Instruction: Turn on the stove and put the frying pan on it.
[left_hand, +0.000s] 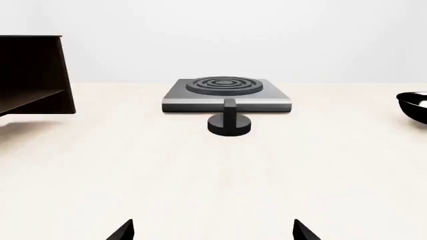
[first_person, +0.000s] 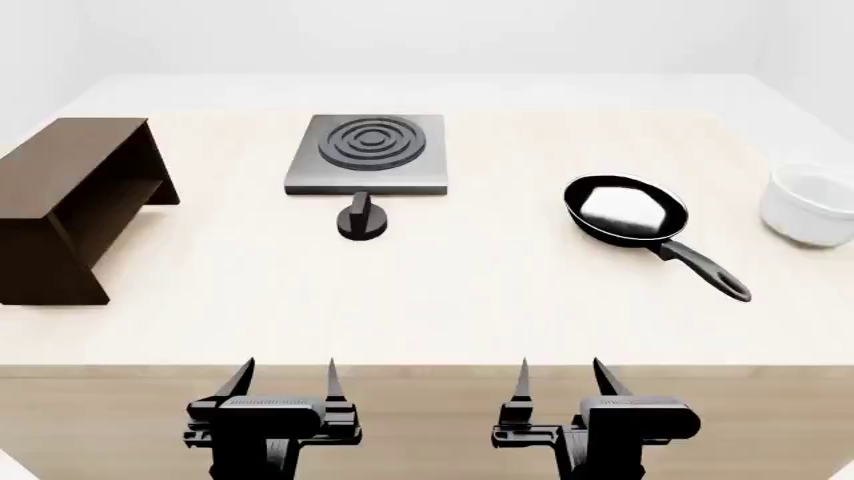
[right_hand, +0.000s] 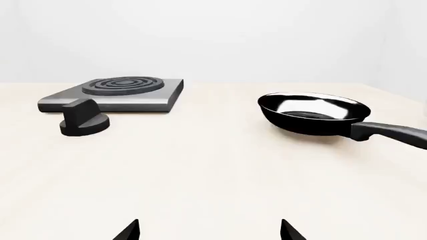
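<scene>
The stove, a flat grey metal plate with dark ring burner, lies at the table's far middle-left; its round black knob sits just in front of it. Both show in the left wrist view, stove and knob, and in the right wrist view, stove and knob. The black frying pan with pale glossy inside lies right of the stove, handle toward the near right; it also shows in the right wrist view. My left gripper and right gripper are open and empty at the table's near edge.
A brown wooden shelf stands at the left of the table, also in the left wrist view. A white bowl sits at the far right. The pale table ends at its front edge just by the grippers.
</scene>
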